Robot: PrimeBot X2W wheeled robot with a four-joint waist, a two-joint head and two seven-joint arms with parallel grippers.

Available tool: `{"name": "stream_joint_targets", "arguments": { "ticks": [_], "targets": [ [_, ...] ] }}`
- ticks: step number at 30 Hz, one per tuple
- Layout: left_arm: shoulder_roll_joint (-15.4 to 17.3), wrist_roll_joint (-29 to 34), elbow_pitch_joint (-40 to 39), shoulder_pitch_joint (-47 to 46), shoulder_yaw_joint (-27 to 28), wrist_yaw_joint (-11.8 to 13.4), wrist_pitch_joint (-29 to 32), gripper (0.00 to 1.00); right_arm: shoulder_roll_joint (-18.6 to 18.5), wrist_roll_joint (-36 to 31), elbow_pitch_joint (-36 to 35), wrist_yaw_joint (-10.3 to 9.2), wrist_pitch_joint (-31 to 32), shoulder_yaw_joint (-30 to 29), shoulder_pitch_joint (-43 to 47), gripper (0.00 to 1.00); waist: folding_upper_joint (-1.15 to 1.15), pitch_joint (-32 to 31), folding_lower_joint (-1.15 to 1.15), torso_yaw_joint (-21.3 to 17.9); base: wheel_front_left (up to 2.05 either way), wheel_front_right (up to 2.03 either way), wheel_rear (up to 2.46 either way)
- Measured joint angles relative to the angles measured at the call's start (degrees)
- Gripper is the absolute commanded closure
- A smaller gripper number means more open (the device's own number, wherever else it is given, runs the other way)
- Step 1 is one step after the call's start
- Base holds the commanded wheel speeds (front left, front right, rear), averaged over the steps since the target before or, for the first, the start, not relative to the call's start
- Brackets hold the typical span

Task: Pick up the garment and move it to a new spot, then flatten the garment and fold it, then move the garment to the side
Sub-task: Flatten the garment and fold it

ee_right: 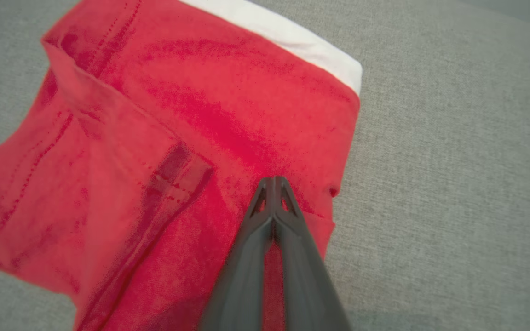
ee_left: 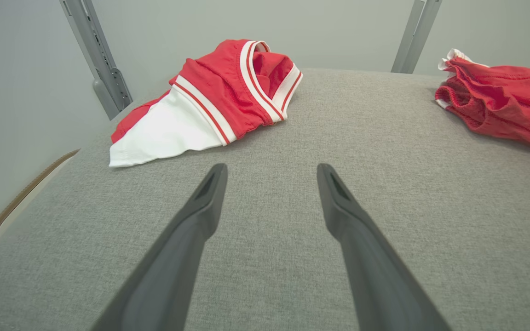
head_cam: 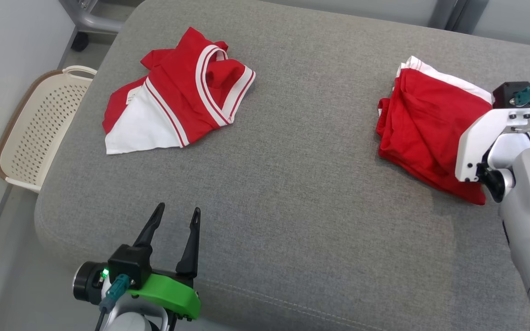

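Head view: a wide grey cushion (head_cam: 292, 207) takes up most of the frame. At eleven o'clock lies a crumpled red-and-white garment (head_cam: 177, 96), its striped trim showing. At three o'clock lies a folded red garment (head_cam: 421, 124) with a white edge along its far side. The right arm (head_cam: 481, 138) comes in from four o'clock, and its white wrist bracket covers the near right corner of the red garment. At seven o'clock the left gripper (head_cam: 178, 208) hangs over the cushion's near edge, its two dark fingers spread apart with nothing between them. A cream perforated basket (head_cam: 39, 133) sits on the floor at nine o'clock.

Left wrist view: the left gripper (ee_left: 272, 170) stands wide open above bare cushion. The red-and-white garment (ee_left: 219, 101) is at eleven o'clock and the red garment (ee_left: 499, 105) at two o'clock, both well apart from the fingers.

Right wrist view: the right gripper (ee_right: 274, 180) is closed tip to tip, low on the red garment (ee_right: 154, 138) near its right edge. Whether cloth is pinched between the tips cannot be told. A white band (ee_right: 292, 37) runs at twelve o'clock.
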Motion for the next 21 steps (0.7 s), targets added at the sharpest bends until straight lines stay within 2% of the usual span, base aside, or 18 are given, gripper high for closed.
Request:
{"name": "stream_joint_targets", "arguments": {
  "ticks": [11, 21],
  "targets": [
    [0.8, -0.4, 0.0, 0.1, 0.0, 0.3, 0.2, 0.00, 4.3, 2.3, 1.7, 0.00, -1.8, 3.9, 0.0, 1.00, 0.00, -0.6, 0.00, 1.4, 0.00, 0.00, 0.00],
    [0.9, -1.1, 0.0, 0.4, -0.1, 0.9, 0.3, 0.00, 8.8, 3.7, 4.3, 0.00, -1.2, 11.5, -1.3, 1.00, 0.00, -1.6, 0.00, 1.6, 0.00, 0.00, 0.00]
  ]
}}
